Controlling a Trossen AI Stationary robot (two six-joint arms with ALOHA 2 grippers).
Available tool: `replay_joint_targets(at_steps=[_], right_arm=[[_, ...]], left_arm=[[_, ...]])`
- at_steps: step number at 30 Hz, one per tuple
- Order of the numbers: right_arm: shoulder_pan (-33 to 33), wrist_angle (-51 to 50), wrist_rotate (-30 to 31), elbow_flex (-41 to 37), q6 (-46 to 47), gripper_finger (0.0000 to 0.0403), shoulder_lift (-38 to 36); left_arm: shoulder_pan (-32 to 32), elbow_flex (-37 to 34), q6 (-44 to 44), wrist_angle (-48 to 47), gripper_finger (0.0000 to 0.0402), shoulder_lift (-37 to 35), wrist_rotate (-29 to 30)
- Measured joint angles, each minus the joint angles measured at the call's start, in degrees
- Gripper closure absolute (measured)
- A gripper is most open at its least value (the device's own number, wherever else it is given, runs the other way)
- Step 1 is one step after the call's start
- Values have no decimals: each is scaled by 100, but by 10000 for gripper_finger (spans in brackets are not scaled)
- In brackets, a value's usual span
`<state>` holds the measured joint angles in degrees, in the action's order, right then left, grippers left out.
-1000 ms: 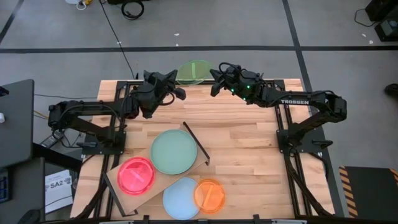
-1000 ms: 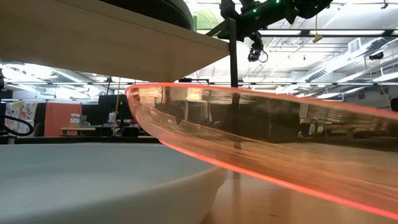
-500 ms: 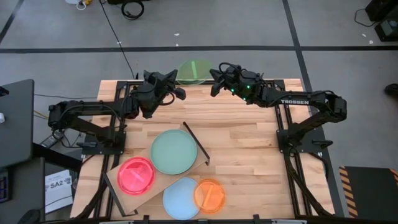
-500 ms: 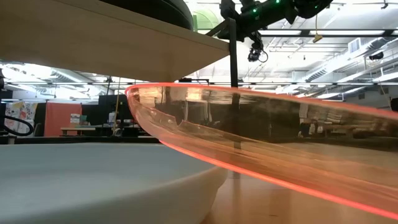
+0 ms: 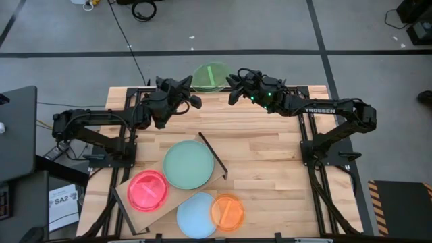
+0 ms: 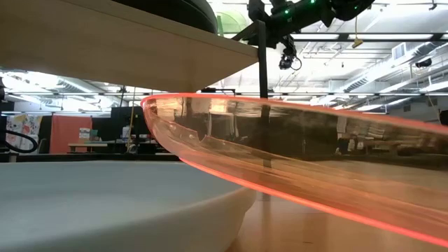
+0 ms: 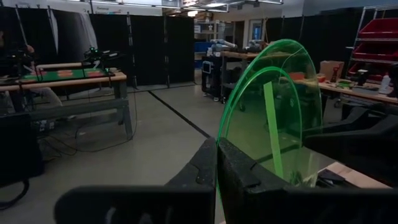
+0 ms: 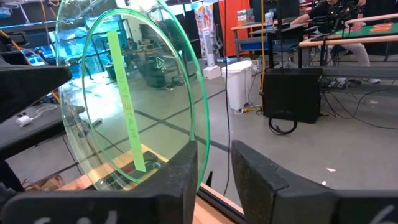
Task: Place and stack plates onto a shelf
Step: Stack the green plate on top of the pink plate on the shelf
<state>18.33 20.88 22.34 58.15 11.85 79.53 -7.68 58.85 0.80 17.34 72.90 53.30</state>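
Slatted wooden tabletop [image 5: 270, 155] — grey floor [image 5: 223, 27] with dark lines around

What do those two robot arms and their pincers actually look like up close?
Both arms are dark, jointed metal with black cables along them. The right arm carries white TROSSEN lettering and small green lights near its wrist. The left gripper and right gripper each end in two flat, blocky black fingers.
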Motion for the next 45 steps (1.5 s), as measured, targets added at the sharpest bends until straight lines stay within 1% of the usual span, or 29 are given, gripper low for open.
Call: replay_joint_targets(at_steps=[7,13,19,25,28,32,36,38,39,42,45], right_arm=[[0,-24,1,-1,-3,275,-7],[0,-229,-11,-2,-6,252,-88],[2,-1223,-10,-2,-148,239,-616],[2,-2488,-3,-2,-156,240,-1243],[25,-2974,12,-2,-156,240,-1476],[60,-3356,14,-2,-155,240,-1642],[66,-3498,15,-2,-154,240,-1655],[63,-3485,14,-2,-155,240,-1624],[63,-3485,13,-2,-154,240,-1609],[63,-3478,14,-2,-154,240,-1553],[63,-3466,12,-2,-154,240,-1517]], left_arm=[[0,0,-5,-4,394,0,31],[0,0,-177,-7,394,0,245],[0,3,-240,28,395,-69,353],[80,48,-759,45,395,-286,337],[267,191,-1016,69,395,-445,350],[639,415,-1243,-150,395,-710,350],[1092,828,-1171,-888,395,-974,358],[1343,1042,-990,-1500,395,-1086,419],[1468,1173,-845,-1698,395,-1106,406],[1818,1536,-351,-2685,395,-1225,398],[2140,1925,408,-3828,395,-1281,388]])
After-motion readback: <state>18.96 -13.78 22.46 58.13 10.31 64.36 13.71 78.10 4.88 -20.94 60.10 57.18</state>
